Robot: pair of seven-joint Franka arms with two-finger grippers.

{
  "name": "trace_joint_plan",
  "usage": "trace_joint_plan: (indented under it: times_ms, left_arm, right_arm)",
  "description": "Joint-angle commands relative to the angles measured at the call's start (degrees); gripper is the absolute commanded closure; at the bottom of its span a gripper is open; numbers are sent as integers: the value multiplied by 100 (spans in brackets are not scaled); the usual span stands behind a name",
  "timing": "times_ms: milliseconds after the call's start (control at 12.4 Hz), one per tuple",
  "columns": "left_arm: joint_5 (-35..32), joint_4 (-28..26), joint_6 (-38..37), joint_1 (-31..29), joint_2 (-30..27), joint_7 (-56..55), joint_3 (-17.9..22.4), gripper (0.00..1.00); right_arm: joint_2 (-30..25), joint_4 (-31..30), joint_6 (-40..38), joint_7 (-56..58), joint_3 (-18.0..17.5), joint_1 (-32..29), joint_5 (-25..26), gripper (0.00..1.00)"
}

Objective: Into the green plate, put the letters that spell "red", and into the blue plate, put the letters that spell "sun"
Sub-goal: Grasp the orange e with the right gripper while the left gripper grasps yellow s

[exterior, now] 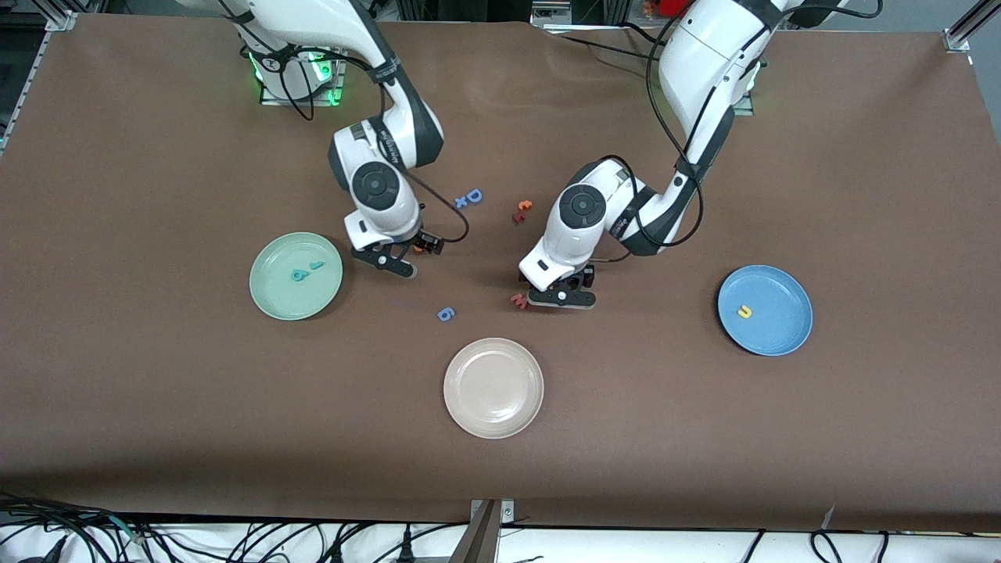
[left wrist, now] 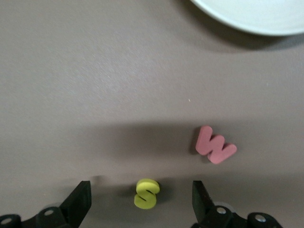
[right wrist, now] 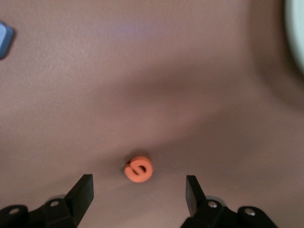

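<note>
A yellow "s" [left wrist: 147, 193] lies on the table between the spread fingers of my left gripper [left wrist: 141, 190], which is open and low over it [exterior: 561, 299]. An orange "e" [right wrist: 138, 169] lies just ahead of my right gripper [right wrist: 138, 185], which is also open; in the front view it hangs beside the green plate [exterior: 274, 301], with the "e" [exterior: 420, 249] at its fingers. The green plate holds a teal "d" [exterior: 297, 274] and a teal "r" [exterior: 316, 266]. The blue plate [exterior: 774, 336] at the left arm's end holds a yellow "u" [exterior: 744, 312].
A pink "w" [left wrist: 215, 145] lies beside the "s", also [exterior: 518, 301]. The cream plate [exterior: 493, 387] sits nearer the front camera. A blue "g"-like letter [exterior: 446, 313], a blue "D" [exterior: 473, 195] and small orange and red letters [exterior: 522, 209] lie mid-table.
</note>
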State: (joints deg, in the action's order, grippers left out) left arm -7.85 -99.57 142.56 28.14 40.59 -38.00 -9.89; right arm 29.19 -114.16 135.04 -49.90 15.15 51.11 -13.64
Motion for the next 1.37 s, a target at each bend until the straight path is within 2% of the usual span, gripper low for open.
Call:
trace_joint_plan:
  times_ms: [0,161,402,482,562,643,803,884,1044,1125,1285]
  left_arm:
    - [-566,-140,0,78,28,-76,66,7]
    - [-761,-220,0,78,19,-67,66,11]
    - [-753,-220,0,69,19,-137,66,13]
    - [-753,-220,0,69,19,-155,66,13]
    - [-753,-212,0,78,11,-155,66,23]
    - [-753,-212,0,78,11,-155,66,38]
    - [-753,-203,0,78,19,-155,66,45]
    - [-753,-203,0,78,19,-155,66,53]
    - [-753,-194,0,78,19,-146,66,56]
    - [-753,-194,0,78,19,-146,66,62]
    - [-753,-194,0,78,11,-138,66,76]
  right_arm:
    - [86,-123,312,-353,49,145,-60,18]
    - [95,-167,356,-345,67,136,-60,31]
    - [157,-316,576,-319,67,136,-60,36]
    - [157,-317,576,-318,67,136,-60,46]
    - [165,-326,576,-318,67,136,-60,56]
    - [166,-317,576,-318,67,136,-60,66]
    - [166,-317,576,-275,67,136,-60,81]
    - [166,-317,568,-266,67,136,-60,87]
    - [157,-291,533,-248,76,136,-60,90]
    - [105,-265,498,-152,111,136,-51,90]
    - [-53,-160,-53,337,382,136,-51,90]
